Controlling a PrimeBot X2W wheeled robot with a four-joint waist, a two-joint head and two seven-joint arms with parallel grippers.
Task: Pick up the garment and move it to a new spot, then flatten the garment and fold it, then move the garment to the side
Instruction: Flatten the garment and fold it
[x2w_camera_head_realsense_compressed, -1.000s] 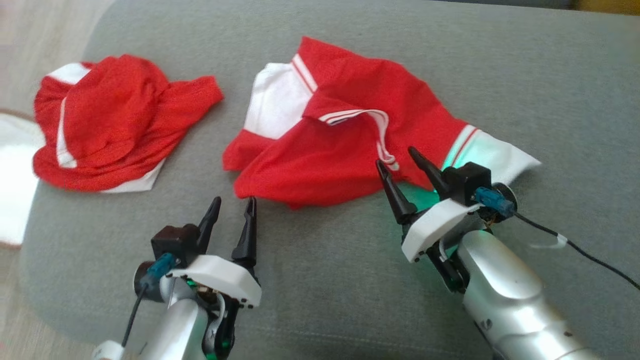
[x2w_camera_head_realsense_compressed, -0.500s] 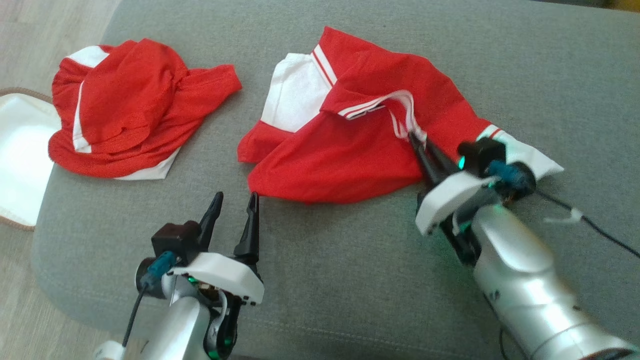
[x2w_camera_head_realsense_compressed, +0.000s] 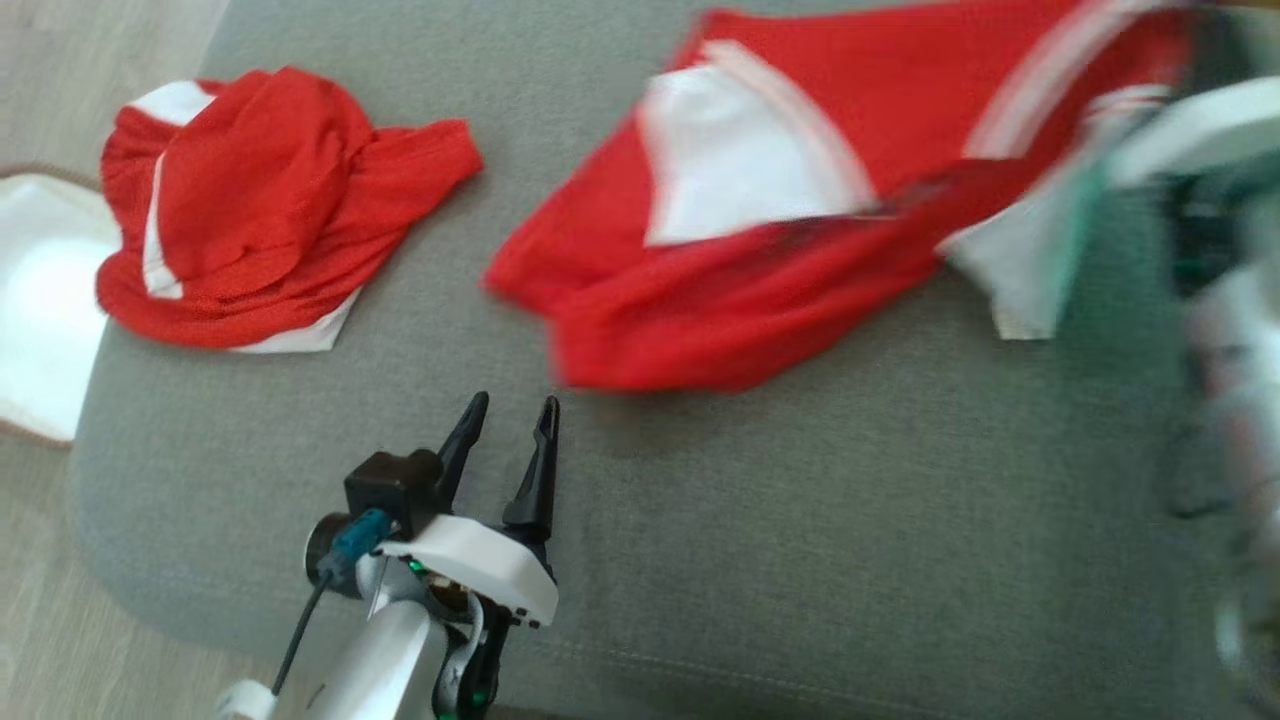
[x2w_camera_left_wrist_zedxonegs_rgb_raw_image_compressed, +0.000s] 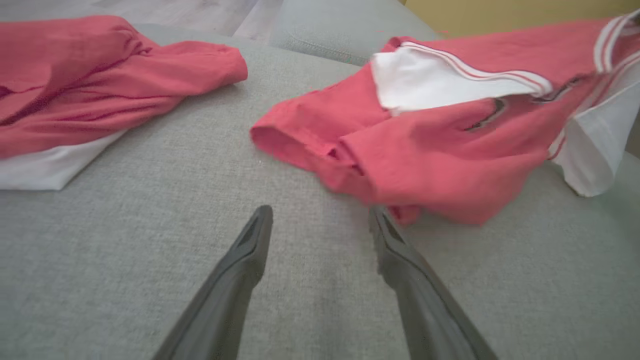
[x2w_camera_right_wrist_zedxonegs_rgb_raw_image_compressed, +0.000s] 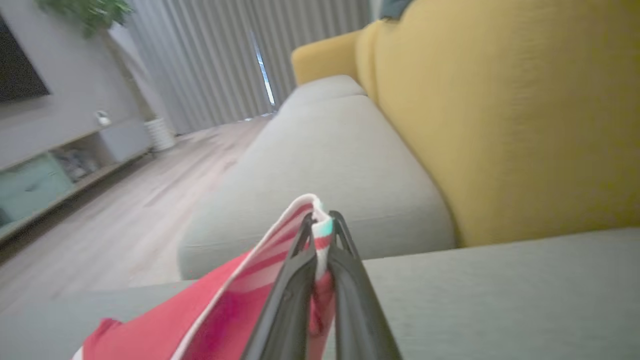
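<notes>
A red garment with white panels and striped trim (x2w_camera_head_realsense_compressed: 760, 270) hangs stretched and blurred over the grey cushion (x2w_camera_head_realsense_compressed: 800, 540), its right end raised toward the upper right. My right gripper (x2w_camera_right_wrist_zedxonegs_rgb_raw_image_compressed: 320, 222) is shut on the striped trim (x2w_camera_right_wrist_zedxonegs_rgb_raw_image_compressed: 312, 207) of that garment, and its blurred arm (x2w_camera_head_realsense_compressed: 1225, 320) runs down the right edge of the head view. My left gripper (x2w_camera_head_realsense_compressed: 512, 418) stands open low over the cushion, just short of the garment's lower hem (x2w_camera_left_wrist_zedxonegs_rgb_raw_image_compressed: 400, 195), with nothing between its fingers (x2w_camera_left_wrist_zedxonegs_rgb_raw_image_compressed: 252, 250).
A second crumpled red and white garment (x2w_camera_head_realsense_compressed: 260, 210) lies at the cushion's left end. A white mat (x2w_camera_head_realsense_compressed: 40, 300) lies on the floor beyond the left edge. A yellow sofa back (x2w_camera_right_wrist_zedxonegs_rgb_raw_image_compressed: 500, 115) stands behind, with more grey cushions (x2w_camera_right_wrist_zedxonegs_rgb_raw_image_compressed: 330, 160) alongside.
My right gripper has shut on the striped trim and swung up and to the right, dragging the garment stretched after it. The left gripper edged slightly right, still open.
</notes>
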